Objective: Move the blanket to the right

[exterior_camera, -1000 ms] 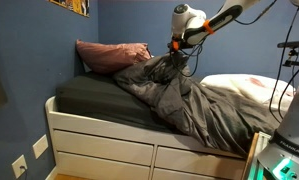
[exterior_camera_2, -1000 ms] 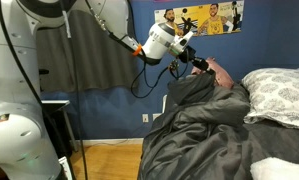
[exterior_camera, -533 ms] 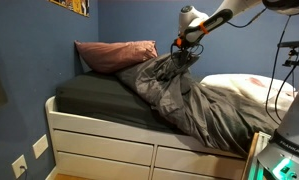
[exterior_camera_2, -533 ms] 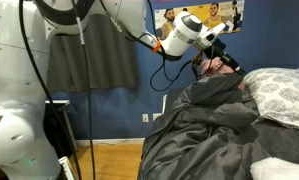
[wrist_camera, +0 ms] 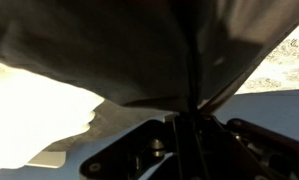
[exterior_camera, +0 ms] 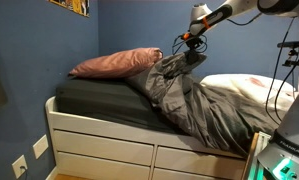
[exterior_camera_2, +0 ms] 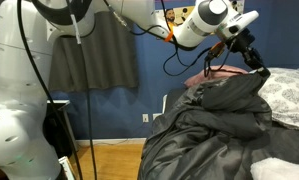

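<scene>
Blanket (exterior_camera: 204, 105): you find it heaped in wrinkled grey folds beside the pink pillow (exterior_camera: 114, 63), its nearest folds meeting the pillow's end. One peak is held up higher than the pillow top. In an exterior view the heap (exterior_camera_2: 214, 125) fills the foreground.
Fitted sheet (exterior_camera: 94, 95): darker, lying bare and flat in front of the pillow.
Pink pillow: your landmark, lying against the blue wall.
Arm (exterior_camera: 229, 12): reaches in from above, beyond the blanket side of the pillow.
Gripper (exterior_camera: 193, 50): hangs above pillow height, over the blanket peak; see also (exterior_camera_2: 259, 64).
Jaws: pinched narrow on a blanket fold. The wrist view shows fabric (wrist_camera: 109, 50) running out from between them.
</scene>
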